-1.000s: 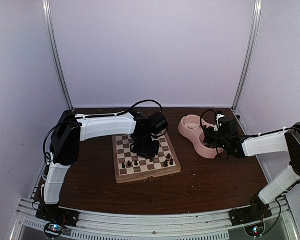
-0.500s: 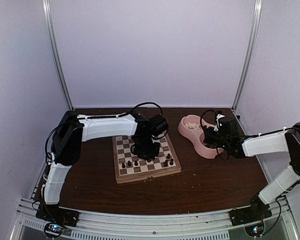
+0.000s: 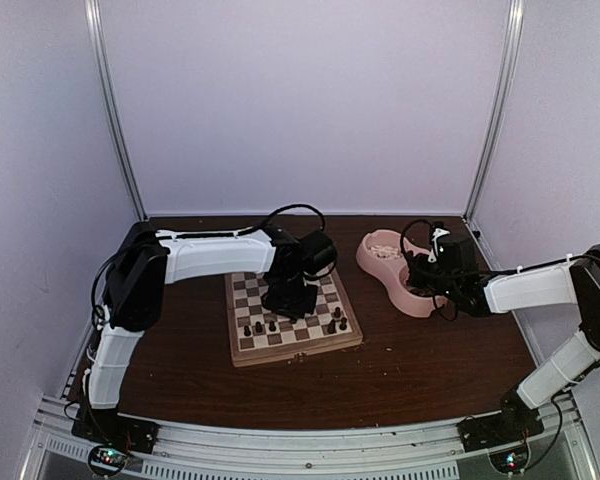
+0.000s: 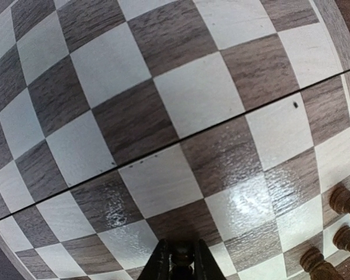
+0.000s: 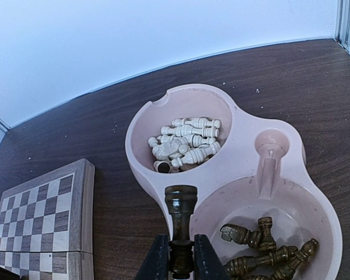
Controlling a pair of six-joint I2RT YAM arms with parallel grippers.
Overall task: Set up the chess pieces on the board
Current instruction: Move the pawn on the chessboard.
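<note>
The board (image 3: 242, 292) lies left of centre, with several dark chess pieces (image 3: 258, 327) standing along its near rows. My left gripper (image 3: 288, 300) points down over the board's middle. In the left wrist view it (image 4: 181, 258) is shut on a small dark piece (image 4: 181, 255) just above the squares (image 4: 163, 116), and more dark pieces (image 4: 344, 233) stand at the lower right. My right gripper (image 5: 181, 256) is shut on the upper end of a dark piece (image 5: 181, 213), held over the pink bowl's rim.
The pink double bowl (image 3: 367, 258) sits right of the board. Its far cup holds several cream-white pieces (image 5: 186, 143) and its near cup several dark ones (image 5: 262, 245). Bare brown table (image 3: 420, 350) lies in front.
My left gripper's jaws have closed in on the dark piece, and the arm has shifted slightly over the board. The right arm has not moved.
</note>
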